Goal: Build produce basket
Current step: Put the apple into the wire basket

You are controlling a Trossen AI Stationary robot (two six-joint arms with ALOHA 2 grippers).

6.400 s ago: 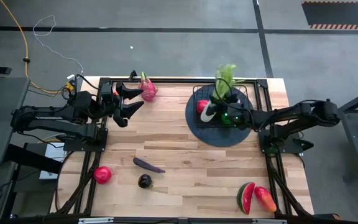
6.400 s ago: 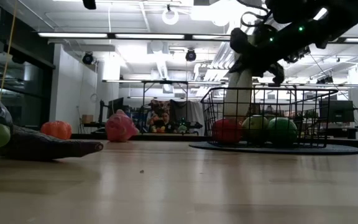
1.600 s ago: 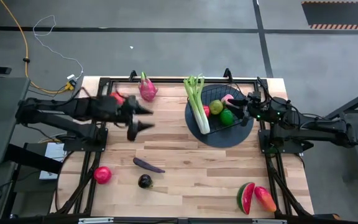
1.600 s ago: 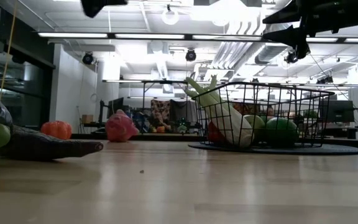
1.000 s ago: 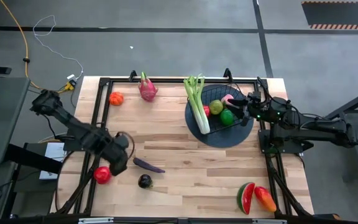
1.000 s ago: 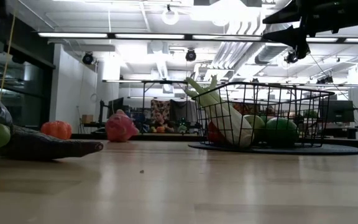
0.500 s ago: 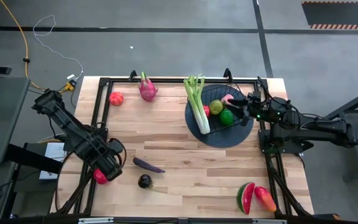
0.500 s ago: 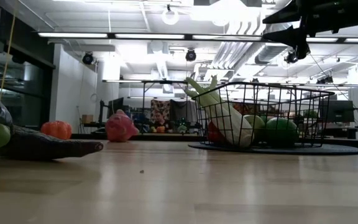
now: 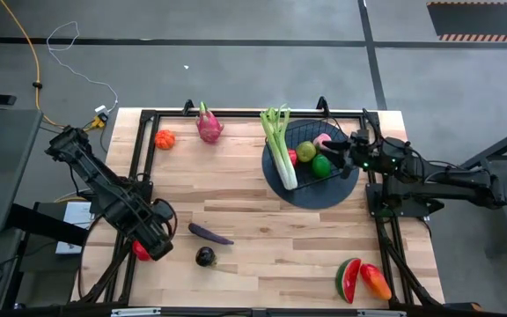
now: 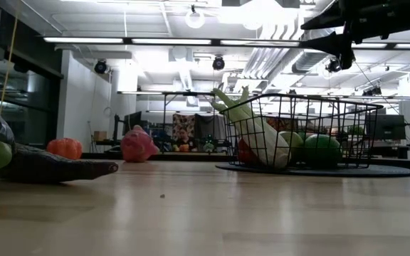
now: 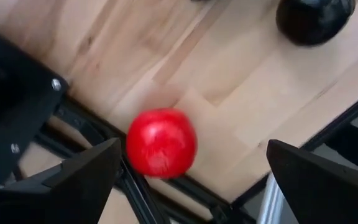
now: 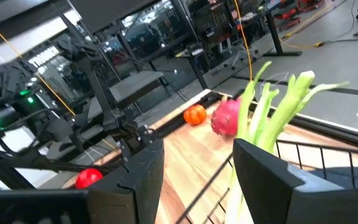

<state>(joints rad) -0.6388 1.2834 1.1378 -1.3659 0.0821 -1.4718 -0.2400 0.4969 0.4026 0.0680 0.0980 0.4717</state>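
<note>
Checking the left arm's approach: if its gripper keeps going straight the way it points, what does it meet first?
Most likely the red round fruit, which lies centred between the left gripper's open fingers near the table's edge; how far off it is cannot be told.

**Colours across the tabletop**

The tabletop (image 9: 262, 220) is showing pale wood planks. A bright red fruit (image 11: 161, 142) is glowing beside a black-purple round fruit (image 9: 205, 256) and a dark purple eggplant (image 9: 210, 234). The dragon fruit (image 9: 209, 126) is showing pink, the celery (image 9: 280, 145) pale green. The black wire basket (image 10: 305, 131) is sitting on a dark mat (image 9: 275, 180). The watermelon slice (image 9: 349, 279) is showing red and green.
</note>
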